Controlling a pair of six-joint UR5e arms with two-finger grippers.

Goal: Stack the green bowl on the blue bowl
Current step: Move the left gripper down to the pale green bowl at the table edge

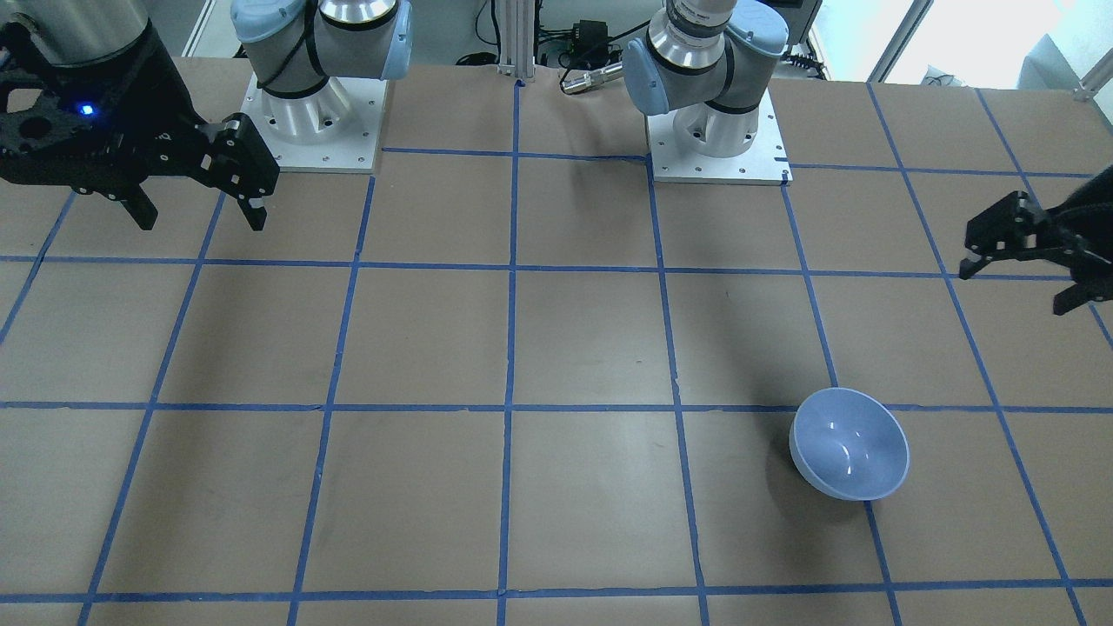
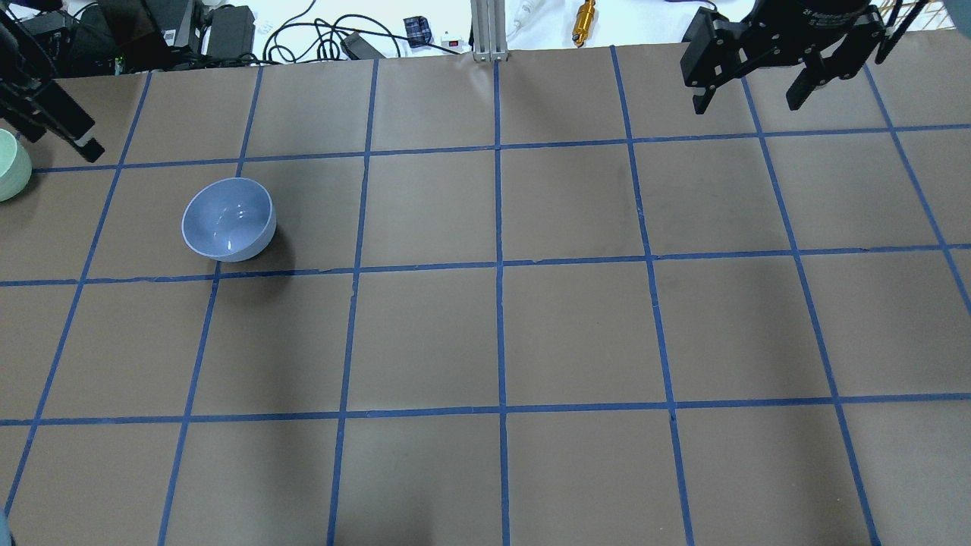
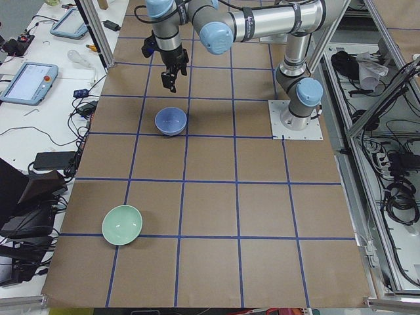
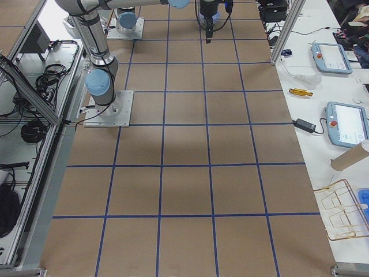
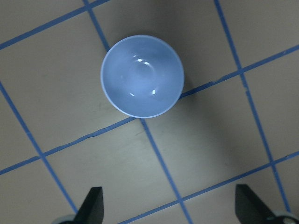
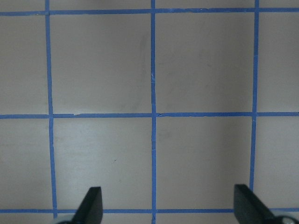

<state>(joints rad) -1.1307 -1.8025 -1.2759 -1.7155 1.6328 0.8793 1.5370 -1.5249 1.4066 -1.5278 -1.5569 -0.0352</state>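
The blue bowl (image 1: 849, 443) stands upright on the brown table and also shows in the overhead view (image 2: 227, 220) and in the exterior left view (image 3: 170, 121). The green bowl (image 3: 122, 224) stands upright near the table's left end, cut off by the overhead view's left edge (image 2: 9, 176). My left gripper (image 1: 1016, 287) hangs open and empty above the table. In the left wrist view (image 5: 170, 207) the blue bowl (image 5: 142, 76) lies ahead of its fingers. My right gripper (image 2: 745, 105) is open and empty, high over the right of the table, with bare table under it (image 6: 169, 207).
Blue tape lines mark a grid on the table. The two arm bases (image 1: 313, 113) (image 1: 717, 130) stand on the robot's side. Cables and gear (image 2: 227, 30) lie past the far edge. Tablets (image 3: 26, 82) lie on a side bench.
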